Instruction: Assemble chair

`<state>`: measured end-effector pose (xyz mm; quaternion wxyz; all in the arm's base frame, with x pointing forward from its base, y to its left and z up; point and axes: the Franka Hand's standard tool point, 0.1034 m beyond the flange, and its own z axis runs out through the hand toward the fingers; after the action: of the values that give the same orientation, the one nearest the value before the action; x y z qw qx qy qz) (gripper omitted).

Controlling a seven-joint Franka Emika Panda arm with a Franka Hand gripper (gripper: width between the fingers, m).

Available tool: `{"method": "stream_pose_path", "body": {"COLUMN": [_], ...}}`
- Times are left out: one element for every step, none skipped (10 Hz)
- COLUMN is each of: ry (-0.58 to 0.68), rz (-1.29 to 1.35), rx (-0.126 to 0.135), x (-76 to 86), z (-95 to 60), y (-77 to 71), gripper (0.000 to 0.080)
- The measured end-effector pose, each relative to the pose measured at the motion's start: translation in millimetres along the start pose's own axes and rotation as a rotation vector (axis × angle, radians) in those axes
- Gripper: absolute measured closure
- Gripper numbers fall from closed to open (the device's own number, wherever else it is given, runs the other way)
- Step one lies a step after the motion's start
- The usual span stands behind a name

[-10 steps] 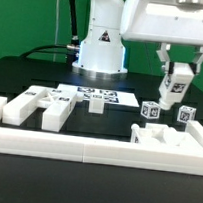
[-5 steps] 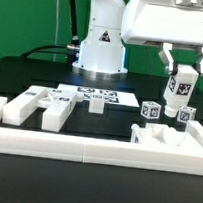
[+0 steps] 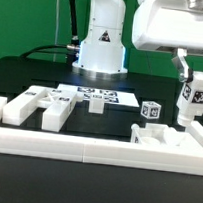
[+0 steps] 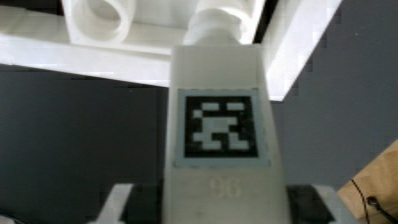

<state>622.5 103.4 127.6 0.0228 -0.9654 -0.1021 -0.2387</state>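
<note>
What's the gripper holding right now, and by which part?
A white chair bar bearing a marker tag, hanging tilted. The gripper has its jaws shut on the bar's upper end, above the tag.

Chair leg point(image 3: 194, 98) aloft at the exterior view's right (above another piece point(image 3: 166, 138)), loose pieces point(image 3: 29, 105) leftward.

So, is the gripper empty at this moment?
No, the gripper is shut on a white chair piece that bears a marker tag.
</note>
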Motion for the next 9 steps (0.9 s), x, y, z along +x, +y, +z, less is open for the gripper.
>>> {"method": "stream_pose_path", "body": {"ry": [0.000, -0.001, -0.002, 0.000, 0.004, 0.006, 0.005, -0.001, -0.004], "rz": [0.000, 0.000, 0.000, -0.004, -0.006, -0.006, -0.007, -0.010, -0.010], "rx": [0.000, 0.000, 0.000, 0.000, 0.000, 0.000, 0.002, 0.004, 0.005], "x": [-0.2, -0.4, -0.8, 2.7, 8.5, 12.4, 12.3, 10.2, 8.8], "z": [0.2, 0.3, 1.0, 4.5, 10.0, 14.4, 17.5, 21.9, 24.0], "y": [0.0, 0.0, -0.1, 0.3, 1.4, 2.5, 0.9, -1.9, -2.5], "gripper": [0.0509, 0.0509, 0.0509, 0.0509, 0.0509, 0.0509, 0.0509, 0.0509, 0.0509]}}
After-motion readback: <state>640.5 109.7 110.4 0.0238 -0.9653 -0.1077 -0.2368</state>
